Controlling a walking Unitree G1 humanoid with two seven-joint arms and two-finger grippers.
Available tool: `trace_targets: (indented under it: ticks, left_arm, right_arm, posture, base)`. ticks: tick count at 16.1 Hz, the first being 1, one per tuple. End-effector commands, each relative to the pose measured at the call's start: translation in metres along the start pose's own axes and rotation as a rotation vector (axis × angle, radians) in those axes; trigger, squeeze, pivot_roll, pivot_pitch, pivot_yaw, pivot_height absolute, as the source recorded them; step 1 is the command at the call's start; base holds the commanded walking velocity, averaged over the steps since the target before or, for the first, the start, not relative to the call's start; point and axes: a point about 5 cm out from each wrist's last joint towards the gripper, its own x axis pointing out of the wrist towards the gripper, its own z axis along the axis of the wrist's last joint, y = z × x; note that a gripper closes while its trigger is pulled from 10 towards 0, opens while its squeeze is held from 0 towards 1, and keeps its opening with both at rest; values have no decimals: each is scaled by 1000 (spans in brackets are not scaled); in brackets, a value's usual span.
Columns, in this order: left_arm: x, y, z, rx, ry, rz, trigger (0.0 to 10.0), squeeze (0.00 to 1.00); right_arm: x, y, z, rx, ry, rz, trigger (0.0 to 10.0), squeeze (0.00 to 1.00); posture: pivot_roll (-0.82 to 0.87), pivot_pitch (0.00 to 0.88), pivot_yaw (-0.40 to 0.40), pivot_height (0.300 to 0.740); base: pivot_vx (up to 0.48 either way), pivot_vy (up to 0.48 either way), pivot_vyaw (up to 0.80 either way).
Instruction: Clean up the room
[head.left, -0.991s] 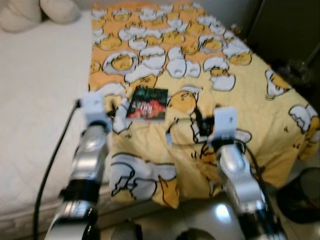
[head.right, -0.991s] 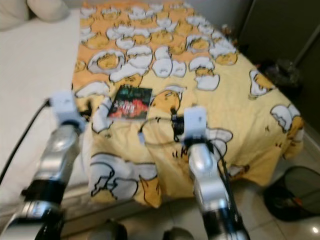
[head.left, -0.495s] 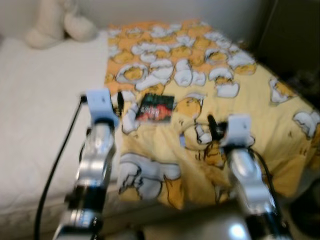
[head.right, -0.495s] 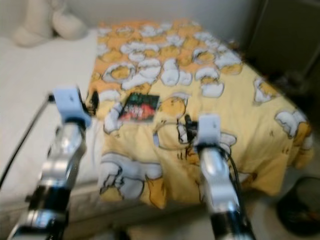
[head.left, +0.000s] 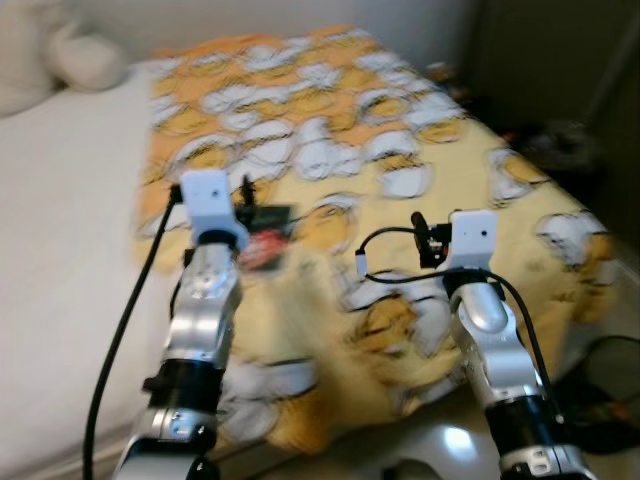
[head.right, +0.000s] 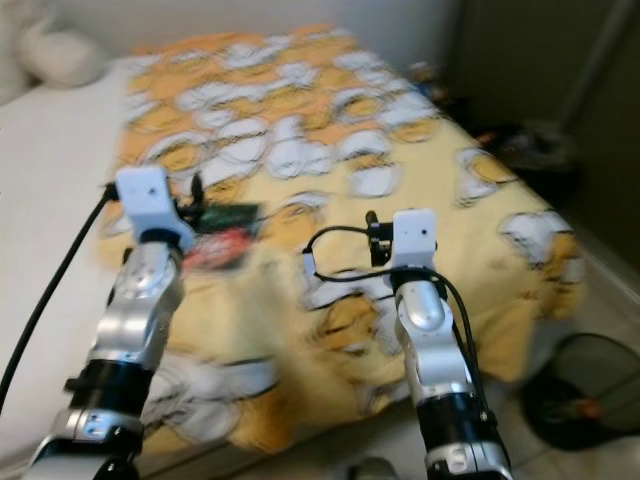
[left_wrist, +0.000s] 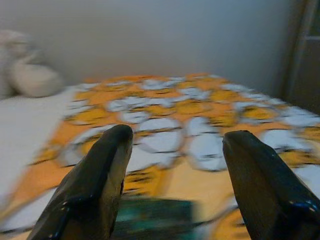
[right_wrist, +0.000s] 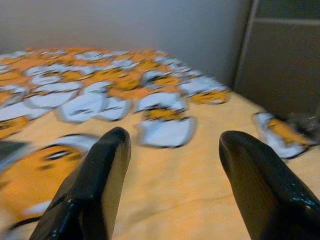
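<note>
A dark book with a red and green cover (head.left: 266, 243) lies flat on the yellow egg-pattern blanket (head.left: 400, 130), blurred and partly hidden by my left wrist. My left gripper (head.left: 245, 192) hovers well above the book, fingers open; the left wrist view has the book's green edge (left_wrist: 155, 217) low between the two fingers. My right gripper (head.left: 421, 235) is held over the blanket to the right of the book, open and empty, with bare blanket (right_wrist: 170, 165) between its fingers.
The white mattress (head.left: 70, 220) lies to the left, with a cream plush toy (head.left: 60, 60) at its head. Dark furniture (head.left: 560, 60) and clutter (head.left: 560, 140) stand right of the bed. A black wire basket (head.right: 590, 390) sits on the floor at the right.
The whole picture has swung and blurred, so the camera moved. Both arms stay raised over the bed with open fingers; my left wrist now covers part of the book.
</note>
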Motion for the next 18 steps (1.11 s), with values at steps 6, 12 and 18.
trace_targets:
  ticks: [6, 12, 18]
  left_arm:
    - [4, 11, -2, 84, 12, 72, 10000, 0]
    - [2, 9, -4, 173, 26, 40, 10000, 1000]
    - [-1, 4, -9, 231, 54, 16, 10000, 1000]
  right_arm:
    - [27, 4, 38, 5, -94, 78, 10000, 0]
    - [26, 21, 23, 81, -16, 129, 10000, 349]
    - [24, 24, 10, 83, 37, 121, 10000, 0]
  posture:
    - [-136, 0, 44, 723]
    - [-114, 0, 31, 723]
    - [-105, 0, 46, 723]
  base:
    - [339, 64, 481]
    - [0, 0, 116]
    - [0, 0, 657]
